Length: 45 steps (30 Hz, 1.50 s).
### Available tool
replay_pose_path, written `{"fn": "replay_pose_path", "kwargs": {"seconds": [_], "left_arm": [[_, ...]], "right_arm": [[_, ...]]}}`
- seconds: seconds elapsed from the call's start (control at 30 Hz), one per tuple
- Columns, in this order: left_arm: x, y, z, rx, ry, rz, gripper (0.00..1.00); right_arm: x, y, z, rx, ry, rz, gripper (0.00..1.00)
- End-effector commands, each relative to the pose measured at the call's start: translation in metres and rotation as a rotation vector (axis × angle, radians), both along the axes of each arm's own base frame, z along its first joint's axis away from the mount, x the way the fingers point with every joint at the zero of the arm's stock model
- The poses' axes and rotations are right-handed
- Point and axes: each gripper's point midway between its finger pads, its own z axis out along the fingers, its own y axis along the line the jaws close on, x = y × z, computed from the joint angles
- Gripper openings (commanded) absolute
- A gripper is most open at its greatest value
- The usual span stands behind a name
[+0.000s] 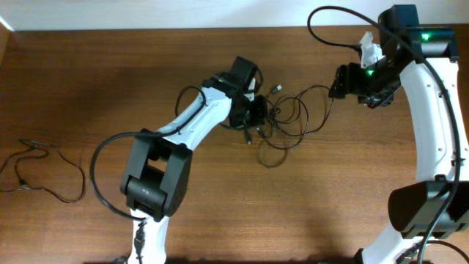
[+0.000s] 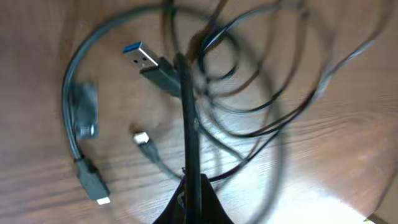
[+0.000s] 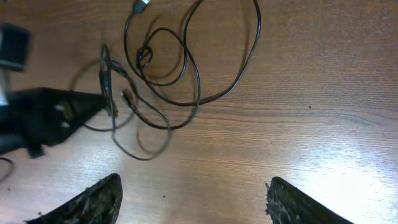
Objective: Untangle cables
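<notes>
Our left gripper (image 2: 193, 190) pinches one strand of the cables (image 1: 278, 117), whose loops stretch sideways toward our wide-open right gripper (image 3: 194, 183), with table (image 1: 330, 198) room all round.

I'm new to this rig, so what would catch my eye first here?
The looped black cables mid-table, with the left gripper pinched shut on one strand. A blue-tongued USB plug lies beside it; the right gripper hovers open nearby.

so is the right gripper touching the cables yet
Apart. The right wrist view shows bare table between the open right gripper and the nearest loop of the cables.
</notes>
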Motion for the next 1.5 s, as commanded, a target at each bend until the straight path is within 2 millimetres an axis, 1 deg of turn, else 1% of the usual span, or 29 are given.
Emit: {"fn": "replay_pose_path", "kwargs": {"seconds": [0.0,0.03,0.1,0.13,0.17,0.27,0.4,0.53,0.63,0.67,0.7,0.73,0.77,0.83,0.9,0.93,1.0,1.03,1.07,1.1,1.17,1.2,1.23,1.27,1.3,1.37,1.4,1.43,1.47], "left_arm": [[0.024,-0.006,0.093,-0.060,-0.233,-0.126,0.00],[0.024,-0.006,0.129,-0.070,-0.293,-0.155,0.00],[0.021,-0.004,0.173,-0.085,-0.382,-0.189,0.00],[0.019,-0.004,0.189,-0.092,-0.414,-0.197,0.00],[0.017,-0.001,0.213,-0.097,-0.476,-0.217,0.00],[0.013,0.015,0.251,-0.052,-0.591,-0.192,0.00],[0.008,0.037,0.284,0.022,-0.702,-0.152,0.00],[0.017,0.068,0.298,0.107,-0.757,-0.064,0.00],[0.037,0.106,0.295,0.165,-0.766,-0.011,0.00],[0.049,0.137,0.295,0.287,-0.804,0.011,0.00],[0.058,0.166,0.293,0.475,-0.863,-0.096,0.00],[0.054,0.173,0.285,0.571,-0.885,-0.291,0.00],[0.048,0.184,0.277,0.657,-0.868,-0.418,0.00],[0.053,0.216,0.277,0.752,-0.832,-0.347,0.00],[0.061,0.248,0.280,0.775,-0.823,-0.269,0.00],[0.068,0.271,0.281,0.793,-0.814,-0.211,0.00],[0.079,0.332,0.277,0.789,-0.763,0.028,0.00],[0.080,0.370,0.267,0.784,-0.710,0.158,0.00],[0.080,0.392,0.258,0.787,-0.671,0.213,0.00],[0.080,0.424,0.241,0.801,-0.613,0.264,0.00],[0.081,0.460,0.213,0.811,-0.542,0.319,0.00],[0.082,0.482,0.193,0.815,-0.493,0.344,0.00],[0.082,0.494,0.179,0.813,-0.461,0.373,0.00],[0.079,0.524,0.151,0.808,-0.387,0.477,0.02],[0.076,0.539,0.132,0.795,-0.344,0.531,0.15],[0.066,0.566,0.093,0.753,-0.247,0.640,0.27],[0.060,0.574,0.074,0.713,-0.202,0.673,0.39],[0.057,0.574,0.061,0.664,-0.178,0.677,0.48],[0.053,0.570,0.052,0.600,-0.155,0.670,0.76]], "right_arm": [[-0.002,-0.003,-0.009,-0.014,0.010,0.006,0.75],[-0.002,-0.003,-0.017,-0.014,0.022,0.006,0.75],[-0.002,0.001,-0.028,0.009,0.032,0.011,0.75],[-0.001,0.005,-0.031,0.034,0.033,0.015,0.75],[-0.001,0.011,-0.034,0.067,0.034,0.022,0.75],[0.000,0.018,-0.033,0.109,0.027,0.030,0.76],[0.001,0.020,-0.032,0.119,0.022,0.033,0.75],[0.001,0.020,-0.032,0.119,0.024,0.033,0.75],[0.000,0.020,-0.033,0.119,0.029,0.033,0.75],[-0.001,0.020,-0.033,0.119,0.033,0.035,0.75],[-0.001,0.022,-0.033,0.119,0.033,0.039,0.75],[-0.002,0.024,-0.033,0.118,0.033,0.044,0.76],[-0.002,0.027,-0.033,0.118,0.032,0.052,0.75],[-0.002,0.033,-0.033,0.119,0.027,0.068,0.76],[-0.003,0.039,-0.033,0.118,0.027,0.084,0.75],[-0.004,0.044,-0.033,0.117,0.029,0.095,0.75],[-0.006,0.051,-0.033,0.117,0.031,0.114,0.76],[-0.006,0.054,-0.033,0.117,0.031,0.122,0.75],[-0.007,0.056,-0.033,0.117,0.031,0.126,0.75],[-0.007,0.059,-0.033,0.117,0.031,0.134,0.75],[-0.007,0.062,-0.033,0.118,0.030,0.139,0.75],[-0.008,0.063,-0.033,0.118,0.030,0.143,0.76],[-0.009,0.065,-0.033,0.118,0.033,0.148,0.75],[-0.011,0.067,-0.033,0.117,0.038,0.153,0.75],[-0.012,0.068,-0.033,0.117,0.043,0.155,0.75],[-0.013,0.070,-0.033,0.116,0.046,0.162,0.76],[-0.014,0.072,-0.033,0.116,0.045,0.166,0.75],[-0.013,0.072,-0.033,0.117,0.044,0.166,0.76],[-0.013,0.072,-0.033,0.117,0.043,0.166,0.76]]}}
